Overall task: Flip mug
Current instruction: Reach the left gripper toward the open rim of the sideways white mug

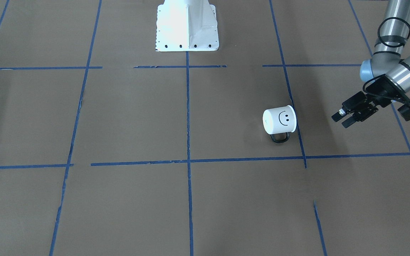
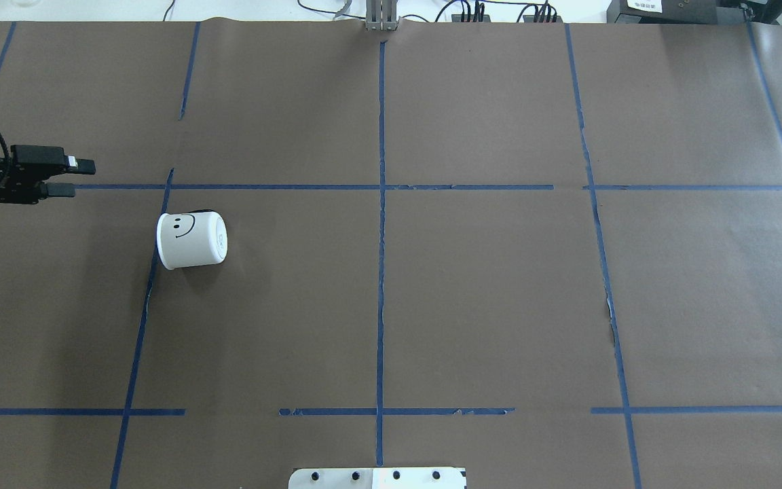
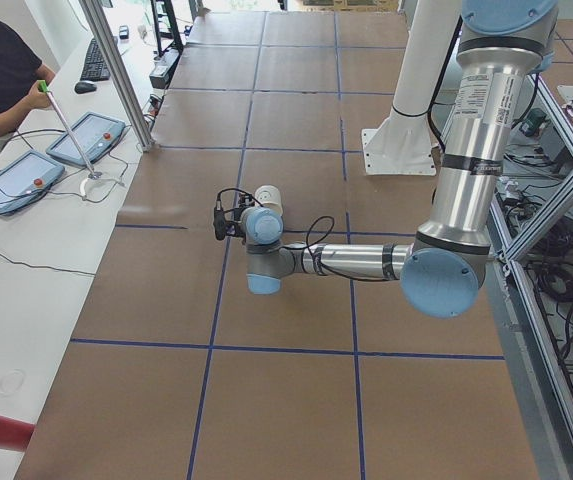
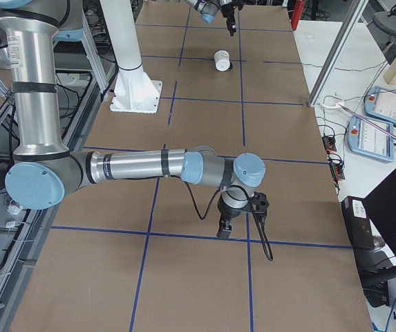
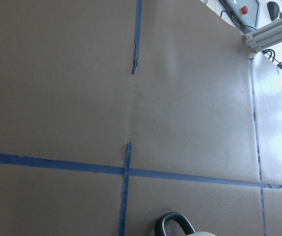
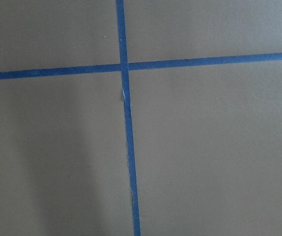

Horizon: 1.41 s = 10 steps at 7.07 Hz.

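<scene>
The white mug (image 1: pixel 279 121) lies on its side on the brown table, smiley face up. Its closed base points toward the table's middle and its rim toward the robot's left. Its black handle (image 1: pixel 280 138) rests on the operators' side. The mug also shows in the overhead view (image 2: pixel 192 239); only its handle (image 5: pixel 172 225) and a sliver of its body show in the left wrist view. My left gripper (image 1: pixel 343 120) is open and empty, hovering beyond the mug's rim end, well apart from it (image 2: pixel 72 178). My right gripper (image 4: pixel 224 232) shows only in the right side view, low over bare table far from the mug; I cannot tell whether it is open.
The robot's white base pedestal (image 1: pixel 187 25) stands at the table's robot-side edge. Blue tape lines (image 2: pixel 381 204) grid the brown surface. An operator (image 3: pixel 1 70) and teach pendants (image 3: pixel 86 140) are at a side desk beyond the table.
</scene>
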Motion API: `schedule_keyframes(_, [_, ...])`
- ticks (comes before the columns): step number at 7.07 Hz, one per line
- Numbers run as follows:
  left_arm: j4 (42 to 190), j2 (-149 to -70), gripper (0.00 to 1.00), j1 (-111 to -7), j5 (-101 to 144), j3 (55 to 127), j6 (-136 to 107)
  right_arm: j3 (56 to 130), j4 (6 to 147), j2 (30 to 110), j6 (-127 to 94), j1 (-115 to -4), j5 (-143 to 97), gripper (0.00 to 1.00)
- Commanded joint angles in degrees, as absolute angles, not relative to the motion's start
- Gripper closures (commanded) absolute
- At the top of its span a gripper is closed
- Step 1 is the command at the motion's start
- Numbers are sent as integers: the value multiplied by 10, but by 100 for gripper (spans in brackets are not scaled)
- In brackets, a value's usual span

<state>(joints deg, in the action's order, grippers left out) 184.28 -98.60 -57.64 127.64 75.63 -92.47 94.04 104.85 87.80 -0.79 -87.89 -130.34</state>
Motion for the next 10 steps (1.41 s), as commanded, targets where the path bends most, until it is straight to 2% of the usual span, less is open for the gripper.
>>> schedule_keyframes(1, [1873, -1001, 0, -526, 1225, 755, -980, 940, 1049, 878, -8, -879, -1303, 0])
schedule_keyframes(4, [1930, -1012, 0, -445, 1143, 735, -1017, 940, 1049, 878, -8, -879, -1303, 0])
schedule_keyframes(7, [1929, -1027, 0, -433, 1143, 722, -1018, 940, 1049, 878, -8, -879, -1303, 0])
schedule_keyframes(8, [1929, -1030, 14, -433, 1144, 723, -1020, 940, 1049, 878, -8, -879, -1303, 0])
schedule_keyframes(9, [1928, -1030, 37, -433, 1147, 724, -1020, 940, 1049, 878, -8, -879, -1303, 0])
schedule_keyframes(10, [1928, -1031, 64, -433, 1149, 725, -1020, 940, 1049, 878, -8, -879, -1303, 0])
